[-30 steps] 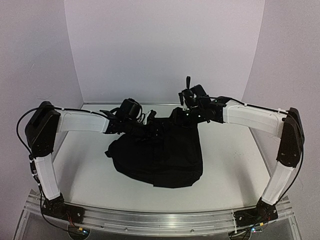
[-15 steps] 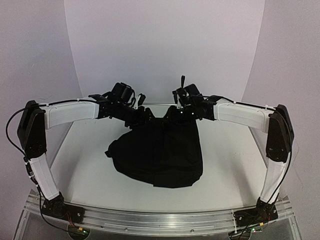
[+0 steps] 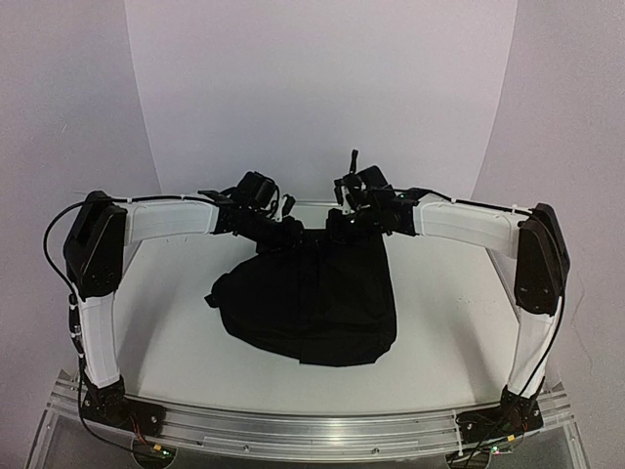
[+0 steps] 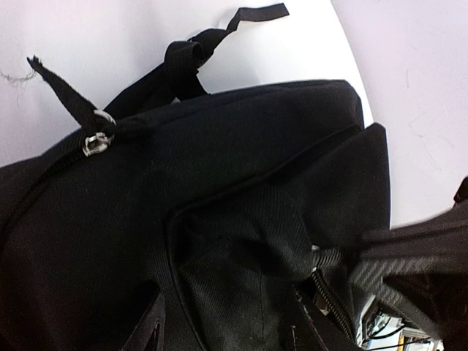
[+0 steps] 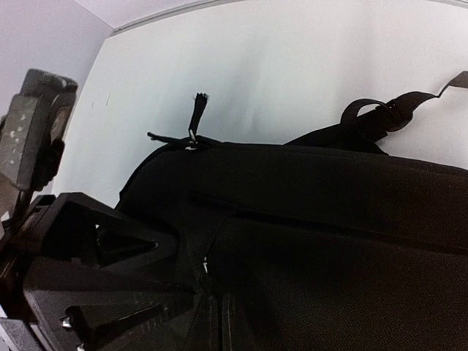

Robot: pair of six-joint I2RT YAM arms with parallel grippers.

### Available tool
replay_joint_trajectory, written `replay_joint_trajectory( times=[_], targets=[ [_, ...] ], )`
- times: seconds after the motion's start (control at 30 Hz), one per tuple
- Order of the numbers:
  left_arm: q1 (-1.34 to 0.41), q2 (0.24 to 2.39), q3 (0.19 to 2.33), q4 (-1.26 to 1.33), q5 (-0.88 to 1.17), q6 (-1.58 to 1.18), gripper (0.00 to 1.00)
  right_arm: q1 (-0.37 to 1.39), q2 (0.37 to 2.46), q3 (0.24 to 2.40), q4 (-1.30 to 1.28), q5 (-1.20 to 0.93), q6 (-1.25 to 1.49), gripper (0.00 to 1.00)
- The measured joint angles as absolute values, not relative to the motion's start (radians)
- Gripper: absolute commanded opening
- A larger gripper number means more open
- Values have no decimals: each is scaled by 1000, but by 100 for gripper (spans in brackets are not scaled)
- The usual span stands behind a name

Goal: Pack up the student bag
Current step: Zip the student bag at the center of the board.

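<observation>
The student bag (image 3: 312,303), a large black fabric backpack, lies in the middle of the white table with its top edge raised at the far side. My left gripper (image 3: 291,233) is open over its far left top corner. In the left wrist view the gripper (image 4: 227,322) has its jaws partly apart, pressed on a thick fold of bag fabric (image 4: 219,161). My right gripper (image 3: 342,225) holds the far right top edge. In the right wrist view the gripper (image 5: 221,322) is pinched shut on the bag (image 5: 329,219) by the zipper seam. The bag's inside is hidden.
A zipper pull (image 4: 93,142) and black straps (image 4: 183,58) stick out from the bag's top edge. The back wall stands close behind both grippers. A metal rail (image 3: 312,430) runs along the near edge.
The left arm rose and swung back, then stayed raised, its gripper staying at the bag's top corner. The bag's top edge has not moved. The right arm drew slightly back.
</observation>
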State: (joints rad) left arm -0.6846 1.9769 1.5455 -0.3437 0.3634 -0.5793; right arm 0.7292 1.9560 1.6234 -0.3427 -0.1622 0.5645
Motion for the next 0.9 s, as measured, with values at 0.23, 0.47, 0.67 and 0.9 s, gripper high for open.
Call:
replay_joint_trajectory(
  times=[0.23, 0.47, 0.67, 0.9],
  targets=[
    [-665, 1999, 1557, -296, 368, -615, 49, 729, 1946, 1575, -292, -196, 553, 0],
    [-659, 2003, 1557, -271, 396, -634, 50, 757, 1872, 1468, -254, -197, 556, 0],
    [-660, 2025, 1579, -251, 452, -638, 50, 803, 1808, 1412, -234, -150, 578, 0],
    [-659, 2044, 1585, -232, 471, -654, 50, 836, 1752, 1316, -223, -103, 634, 0]
  ],
)
